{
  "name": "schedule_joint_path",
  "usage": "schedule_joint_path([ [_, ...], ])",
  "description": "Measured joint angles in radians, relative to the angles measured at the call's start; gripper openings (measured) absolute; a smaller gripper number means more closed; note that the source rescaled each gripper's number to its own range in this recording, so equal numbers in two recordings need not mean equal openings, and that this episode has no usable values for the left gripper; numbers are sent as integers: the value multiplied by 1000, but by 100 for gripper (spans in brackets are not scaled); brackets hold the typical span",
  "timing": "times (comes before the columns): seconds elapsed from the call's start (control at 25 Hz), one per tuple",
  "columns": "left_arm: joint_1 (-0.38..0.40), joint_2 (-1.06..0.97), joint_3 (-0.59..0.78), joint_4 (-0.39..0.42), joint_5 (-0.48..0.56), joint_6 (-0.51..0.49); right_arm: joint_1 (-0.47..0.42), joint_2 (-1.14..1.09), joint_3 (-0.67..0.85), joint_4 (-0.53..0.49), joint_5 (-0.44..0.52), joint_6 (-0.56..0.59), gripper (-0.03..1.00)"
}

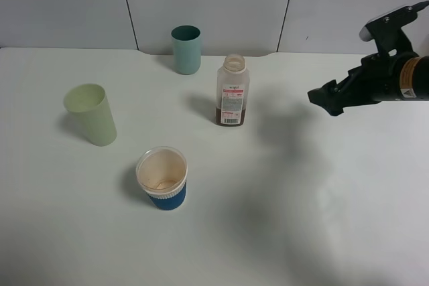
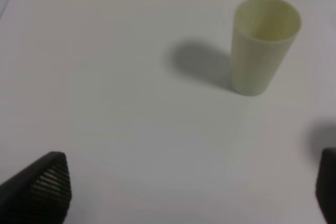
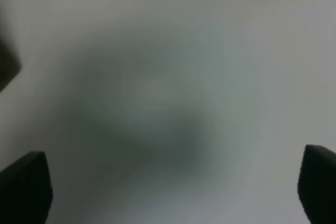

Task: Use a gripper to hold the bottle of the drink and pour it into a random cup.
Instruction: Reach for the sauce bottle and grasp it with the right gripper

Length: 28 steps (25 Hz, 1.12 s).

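Note:
The clear bottle [image 1: 232, 92] stands upright and uncapped at the table's middle back. A little brown drink [image 1: 232, 113] sits at its bottom. The short ribbed cup [image 1: 161, 177] with a blue bottom band stands in front and to the left, brownish inside. My right gripper [image 1: 326, 98] hovers to the right of the bottle, apart from it. In the right wrist view [image 3: 173, 187] its jaws are wide apart and empty over blurred bare table. My left gripper [image 2: 189, 192] is open and empty, and it is out of the exterior high view.
A tall pale-green cup [image 1: 90, 113] stands at the left and also shows in the left wrist view [image 2: 264, 43]. A teal cup [image 1: 186, 49] stands at the back by the grey wall panels [image 1: 208, 1]. The white table [image 1: 322, 219] spans the view.

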State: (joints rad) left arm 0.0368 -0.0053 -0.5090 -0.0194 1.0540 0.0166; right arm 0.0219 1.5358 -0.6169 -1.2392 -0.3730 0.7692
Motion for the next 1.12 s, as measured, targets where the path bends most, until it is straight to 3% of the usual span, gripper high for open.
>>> schedule_joint_path([
  [0.16,0,0,0,1,0,0,0,72,-7,-8,-51,-93,90],
  [0.32,0,0,0,1,0,0,0,139,-58,-8,-85,-109,90],
  [0.44,0,0,0,1,0,0,0,191,-105,-36,-163,-111,89],
  [0.68,0,0,0,1,0,0,20,315,-215,-87,-327,-112,74],
  [0.88,0,0,0,1,0,0,52,392,-315,-123,-356,-105,72],
  [1.12,0,0,0,1,0,0,84,455,-399,-236,-380,-25,72],
])
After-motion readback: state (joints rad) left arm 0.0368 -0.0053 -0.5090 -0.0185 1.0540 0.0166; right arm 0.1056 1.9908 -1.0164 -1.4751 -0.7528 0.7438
